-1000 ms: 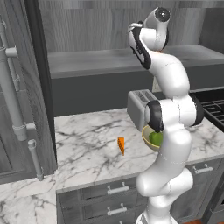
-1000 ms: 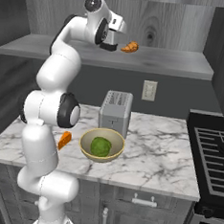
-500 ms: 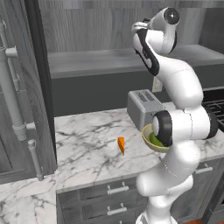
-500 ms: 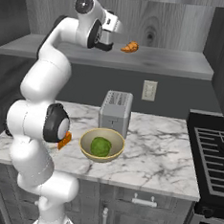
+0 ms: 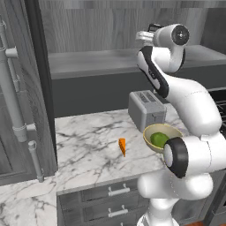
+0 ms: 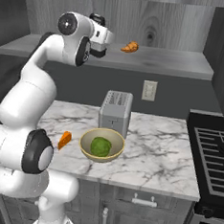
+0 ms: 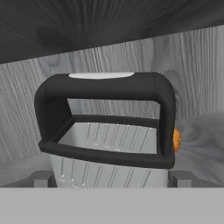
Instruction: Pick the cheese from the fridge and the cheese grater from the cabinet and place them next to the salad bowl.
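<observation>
Cheese grater (image 7: 105,140) upright on the cabinet (image 6: 175,66) shelf, dead ahead of the gripper (image 6: 102,36) and close. Its black handle runs crosswise in the hand view — between the wide-open, empty jaws. The croissant (image 6: 129,47) lies just beyond.

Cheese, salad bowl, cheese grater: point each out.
cheese (image 5: 122,146): left base view, middle of the orange wedge.
salad bowl (image 6: 87,151): right base view, tan front-left rim.
cheese grater (image 7: 105,87): hand view, black top handle bar.
</observation>
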Motion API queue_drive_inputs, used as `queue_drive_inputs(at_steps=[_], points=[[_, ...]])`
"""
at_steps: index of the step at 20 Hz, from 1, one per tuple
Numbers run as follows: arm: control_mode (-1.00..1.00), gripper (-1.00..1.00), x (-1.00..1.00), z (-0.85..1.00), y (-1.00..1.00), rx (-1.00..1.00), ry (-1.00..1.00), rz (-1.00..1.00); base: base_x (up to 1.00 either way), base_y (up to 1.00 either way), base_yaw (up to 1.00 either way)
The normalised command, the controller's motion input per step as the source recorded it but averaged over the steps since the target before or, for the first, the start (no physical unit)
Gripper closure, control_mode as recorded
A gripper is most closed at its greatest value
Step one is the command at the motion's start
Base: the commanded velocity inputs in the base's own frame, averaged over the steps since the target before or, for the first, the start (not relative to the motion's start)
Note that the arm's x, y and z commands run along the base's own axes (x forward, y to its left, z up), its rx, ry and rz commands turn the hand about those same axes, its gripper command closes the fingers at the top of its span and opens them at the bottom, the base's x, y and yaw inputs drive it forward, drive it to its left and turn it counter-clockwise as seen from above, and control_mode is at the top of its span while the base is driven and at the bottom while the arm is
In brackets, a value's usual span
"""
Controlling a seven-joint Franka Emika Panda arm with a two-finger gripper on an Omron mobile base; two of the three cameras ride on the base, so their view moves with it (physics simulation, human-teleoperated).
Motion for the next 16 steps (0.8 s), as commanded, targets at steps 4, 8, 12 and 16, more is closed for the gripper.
queue_drive_inputs(at_steps=[4, 8, 12, 16], points=[[-1.0, 1.0, -0.68, 0.08, 0.09, 0.0, 0.0, -0.02, 0.0, 0.0, 0.0], [-1.0, 1.0, -0.76, -0.02, 0.15, 0.0, -0.01, -0.03, 0.0, 0.0, 0.0], [-1.0, 1.0, -0.76, -0.08, 0.22, 0.0, -0.01, -0.07, 0.0, 0.0, 0.0], [-1.0, 1.0, -0.68, -0.15, 0.3, 0.0, 0.0, -0.06, 0.0, 0.0, 0.0]])
